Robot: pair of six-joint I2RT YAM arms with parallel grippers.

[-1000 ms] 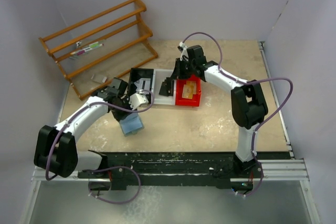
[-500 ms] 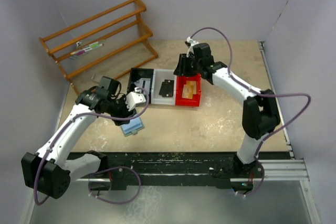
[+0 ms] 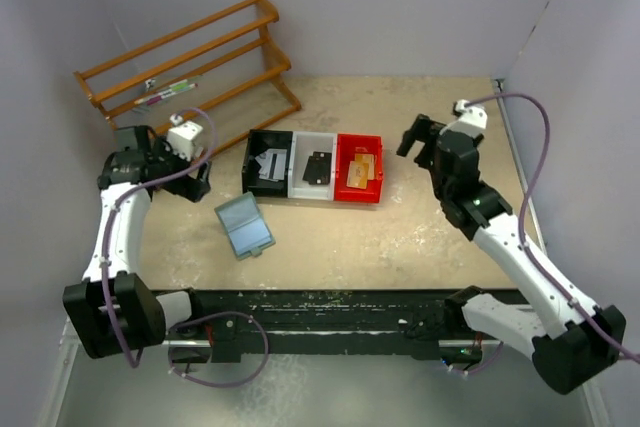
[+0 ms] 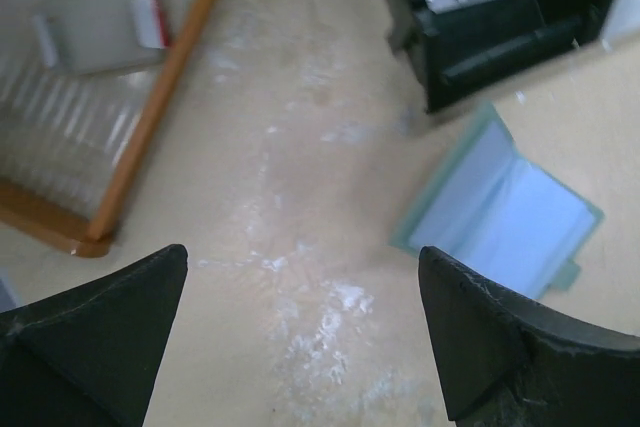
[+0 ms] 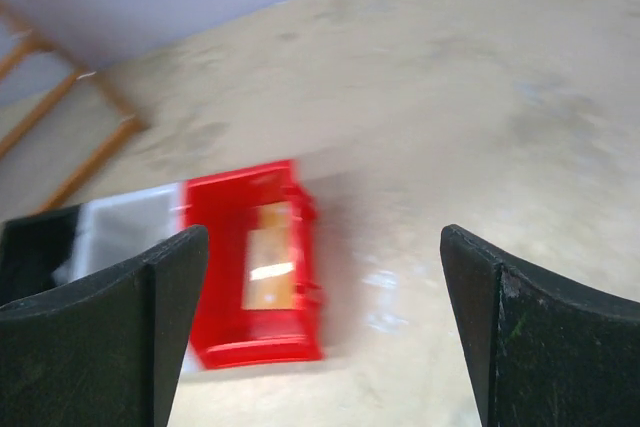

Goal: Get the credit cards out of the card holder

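1. The left pincer [image 4: 303,265] has its fingers spread wide with nothing between them. It hangs over the bare surface [image 3: 400,237], between the wooden rack [image 3: 190,82] and the black bin [image 3: 270,162].
2. The right pincer [image 5: 325,247] is also spread wide and holds nothing. In the top view it sits at the far right, raised and well apart from the bins. The right wrist view is blurred.
3. The card holder [image 3: 244,228] lies flat on the surface, opened like a book with its paler teal inside facing up. It is on the near side of the black bin, close to the bin's corner but not touching it. Neither pincer touches it. In the left wrist view it sits to the right of the finger gap.
4. The black bin, the white bin [image 3: 315,167] and the red bin [image 3: 360,169] stand in one row from left to right, side against side.
5. Cards:
   - The silvery card [image 3: 272,160] lies in the black bin.
   - The black card [image 3: 318,168] lies in the white bin.
   - The orange-gold card [image 3: 360,171] lies in the red bin. I cannot tell whether it is one card or two overlapping.
6. The wooden rack stands at the far left, angled to the wall. A few coloured pens [image 3: 165,97] lie on one of its rails. A small grey item [image 4: 100,27] with a red end lies on the surface just behind the rack's lowest rail.
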